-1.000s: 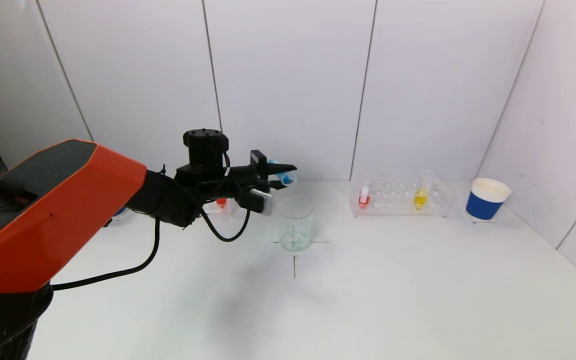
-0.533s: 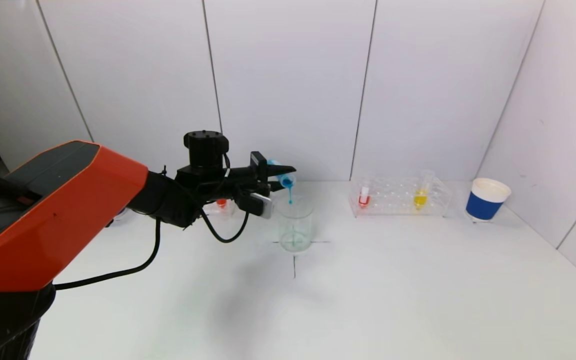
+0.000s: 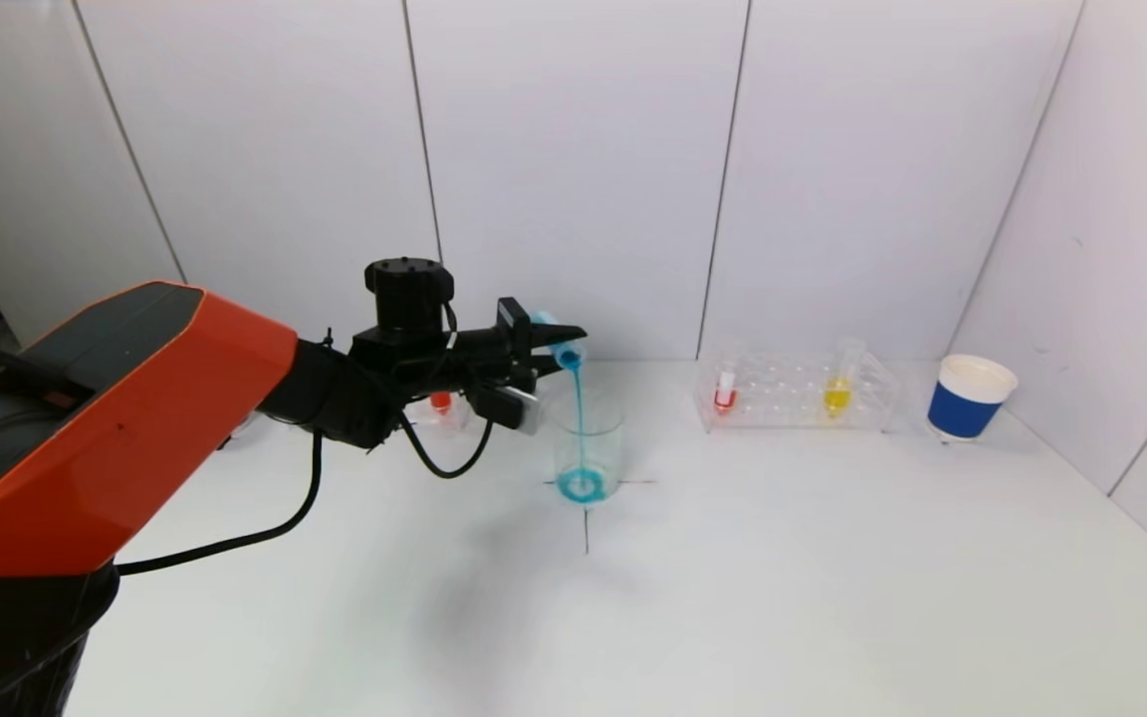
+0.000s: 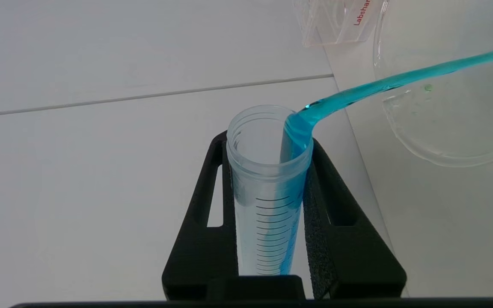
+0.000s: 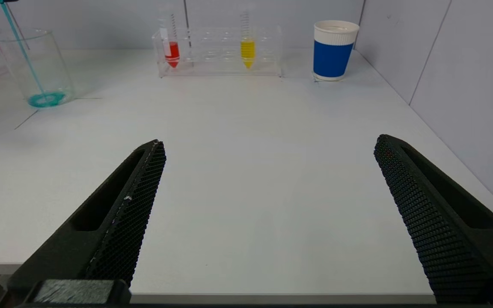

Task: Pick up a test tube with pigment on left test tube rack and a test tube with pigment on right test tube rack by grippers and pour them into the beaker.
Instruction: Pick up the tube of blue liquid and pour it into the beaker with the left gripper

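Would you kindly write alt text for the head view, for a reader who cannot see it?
The left pincer holds a tilted test tube, pouring a blue stream into a clear beaker on a white table. To the right stands a rack with red and yellow tubes, then a blue paper cup.

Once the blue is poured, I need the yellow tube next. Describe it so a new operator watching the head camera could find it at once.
Look to the clear plastic rack at the back of the table, between the beaker and the blue paper cup. Two tubes stand in it: the yellow tube is the one nearer the cup. Its neighbour, the red tube, stands at the rack's beaker end.
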`<action>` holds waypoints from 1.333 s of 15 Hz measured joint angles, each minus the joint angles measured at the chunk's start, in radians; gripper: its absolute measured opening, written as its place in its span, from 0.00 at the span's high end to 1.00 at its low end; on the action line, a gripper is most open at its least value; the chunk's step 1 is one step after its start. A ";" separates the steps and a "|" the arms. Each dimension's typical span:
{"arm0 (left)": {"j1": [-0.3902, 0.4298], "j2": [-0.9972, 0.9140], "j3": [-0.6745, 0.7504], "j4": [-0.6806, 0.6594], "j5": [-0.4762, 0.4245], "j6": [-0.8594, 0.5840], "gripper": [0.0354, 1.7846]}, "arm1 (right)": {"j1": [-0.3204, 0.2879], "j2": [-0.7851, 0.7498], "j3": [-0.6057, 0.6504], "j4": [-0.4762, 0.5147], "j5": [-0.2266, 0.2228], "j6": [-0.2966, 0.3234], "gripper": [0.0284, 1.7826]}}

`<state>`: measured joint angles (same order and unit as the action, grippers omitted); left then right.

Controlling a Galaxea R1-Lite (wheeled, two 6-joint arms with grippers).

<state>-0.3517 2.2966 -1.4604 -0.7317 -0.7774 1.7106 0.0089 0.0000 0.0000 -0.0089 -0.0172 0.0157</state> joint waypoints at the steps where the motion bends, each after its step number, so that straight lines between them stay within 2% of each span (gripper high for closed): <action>1: 0.000 0.002 -0.003 0.000 0.000 0.009 0.76 | 0.000 0.000 0.000 0.000 0.000 0.000 0.01; 20: -0.010 0.005 -0.058 0.007 -0.010 0.163 0.76 | 0.000 0.000 0.000 0.000 0.000 0.000 0.01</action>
<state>-0.3613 2.3019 -1.5187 -0.7245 -0.7879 1.8736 0.0089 0.0000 0.0000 -0.0089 -0.0168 0.0157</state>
